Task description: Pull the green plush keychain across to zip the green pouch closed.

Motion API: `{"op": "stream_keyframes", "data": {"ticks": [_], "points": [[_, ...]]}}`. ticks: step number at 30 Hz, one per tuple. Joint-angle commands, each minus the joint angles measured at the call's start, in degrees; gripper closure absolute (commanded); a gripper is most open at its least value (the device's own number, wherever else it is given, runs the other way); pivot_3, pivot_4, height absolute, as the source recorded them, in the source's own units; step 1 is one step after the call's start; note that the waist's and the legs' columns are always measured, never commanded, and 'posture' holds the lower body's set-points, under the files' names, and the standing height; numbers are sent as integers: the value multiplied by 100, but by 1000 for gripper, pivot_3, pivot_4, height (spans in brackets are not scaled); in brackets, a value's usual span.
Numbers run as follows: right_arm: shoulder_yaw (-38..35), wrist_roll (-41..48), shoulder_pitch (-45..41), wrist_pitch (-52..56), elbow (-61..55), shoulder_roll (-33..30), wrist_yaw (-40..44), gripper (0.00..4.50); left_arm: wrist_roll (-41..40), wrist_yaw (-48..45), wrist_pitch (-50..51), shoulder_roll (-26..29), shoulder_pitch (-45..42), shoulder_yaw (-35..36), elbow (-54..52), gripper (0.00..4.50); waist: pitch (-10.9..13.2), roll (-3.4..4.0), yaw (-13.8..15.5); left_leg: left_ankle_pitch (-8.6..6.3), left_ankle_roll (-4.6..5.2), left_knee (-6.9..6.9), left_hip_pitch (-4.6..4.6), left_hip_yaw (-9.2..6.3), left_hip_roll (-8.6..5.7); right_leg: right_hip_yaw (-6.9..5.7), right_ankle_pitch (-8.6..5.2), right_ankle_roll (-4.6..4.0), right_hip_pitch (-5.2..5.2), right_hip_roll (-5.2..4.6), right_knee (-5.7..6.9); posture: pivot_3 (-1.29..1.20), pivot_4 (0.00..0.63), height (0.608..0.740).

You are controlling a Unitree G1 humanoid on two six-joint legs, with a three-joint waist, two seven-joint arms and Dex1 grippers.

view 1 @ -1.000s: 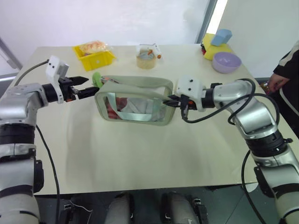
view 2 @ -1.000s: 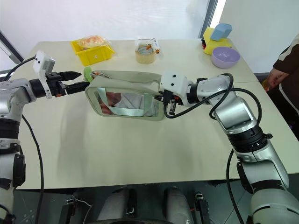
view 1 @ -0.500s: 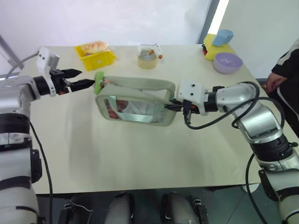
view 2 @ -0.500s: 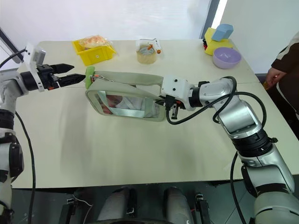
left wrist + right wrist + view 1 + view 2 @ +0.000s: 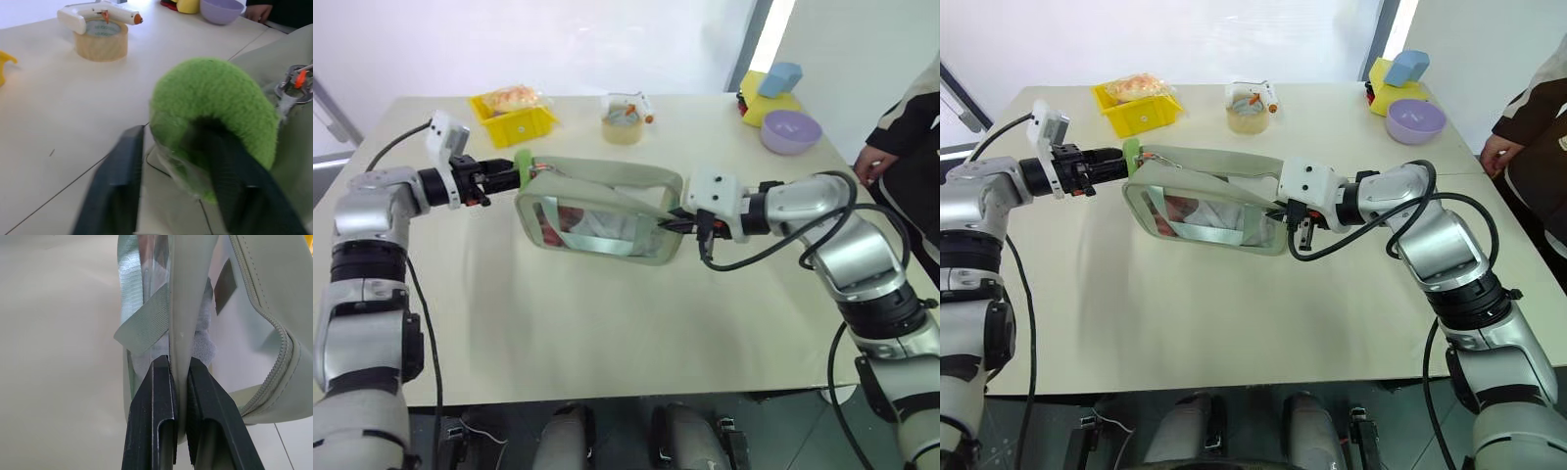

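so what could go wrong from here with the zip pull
1. The left tool has one finger through the keychain loop and one outside; the soft plush could slip free as the pull starts.
2. The right tool pinches just a thin edge of the pouch; a hard pull could drag it out.
3. The strap hangs loose near the zipper and might snag.

You get bright, even daylight from the washed-out backdrop behind the table (image 5: 607, 333), which glares white. Shadows under the green pouch (image 5: 597, 211) are soft and faint. In your left wrist view the claw fingers (image 5: 115, 191) are blurred, and the green plush keychain (image 5: 215, 98) looks soft.
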Motion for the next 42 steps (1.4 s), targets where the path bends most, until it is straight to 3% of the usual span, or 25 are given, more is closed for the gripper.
{"op": "stream_keyframes", "data": {"ticks": [1, 7, 12, 16, 22, 25, 30, 32, 38, 42], "points": [[5, -65, -8, -68, 37, -21, -16, 4500, -165, -15, 122, 99, 27, 191, -403, 4370, 0, 0, 1, 0, 0, 0, 0, 0, 0, 0, 0, 0, 0, 0, 0, 0, 150, 739], [41, -182, -78, -300, 271, 29, -68, 4500, -319, 70, 274, 328, -13, 447, -691, 4370, 0, 0, -4, 0, 0, 0, 0, -4, 0, 0, 0, 0, 0, -1, 0, 0, 150, 739], [82, -388, -398, -840, 848, 87, -48, 4500, -844, -106, 1044, 452, -352, 461, -1827, 4370, 1, -1, 24, 0, 0, 2, -4, -6, -1, 0, 0, 0, 0, -2, 0, 0, 150, 739], [146, -434, -571, -1089, 1115, 233, -12, 4500, -637, 52, 840, 53, -300, 7, -2304, 4370, -1, 1, 13, 0, 0, 2, 1, -9, -4, 1, 0, 0, 4, -6, 0, 0, 150, 739], [122, -479, -671, -1202, 1239, 429, 6, 4500, -112, 231, 210, -344, -326, -517, -1990, 4370, 0, 1, -49, 1, -2, -1, 5, -6, 1, 3, 0, 0, 1, 3, 1, 0, 150, 739], [106, -491, -656, -1185, 1213, 447, 11, 4500, 20, 417, -51, -504, -557, -502, -1582, 3449, 0, 1, -41, 1, -2, -1, 6, -4, 2, 2, 0, 0, -1, 4, 3, 0, 150, 739], [88, -496, -613, -1180, 1206, 451, 15, 4500, 23, 228, -75, -325, -773, -472, -1551, 870, 0, 1, -37, 1, -1, 0, 4, -2, 2, 2, 0, 0, -1, 3, 1, 0, 150, 739], [85, -504, -609, -1202, 1243, 468, 12, 4500, 109, 200, -70, -123, -833, -477, -1581, 65, 0, 1, -43, 1, -1, -1, 5, -2, 2, 2, 0, 0, -1, 3, 2, 0, 150, 739], [84, -530, -644, -1344, 1418, 526, 33, 4500, -162, -379, 554, 941, -467, -236, -2464, 65, 1, 2, -59, 1, -1, -4, 5, -1, 9, 4, 0, 0, -4, 7, 1, 0, 150, 739], [90, -550, -734, -1463, 1583, 592, 54, 4500, -378, -477, 935, 1387, 569, -13, -3100, 65, -4, 10, -42, 1, -1, -3, 14, 1, 13, 8, -1, 0, -1, 6, 2, 0, 150, 739]]}}
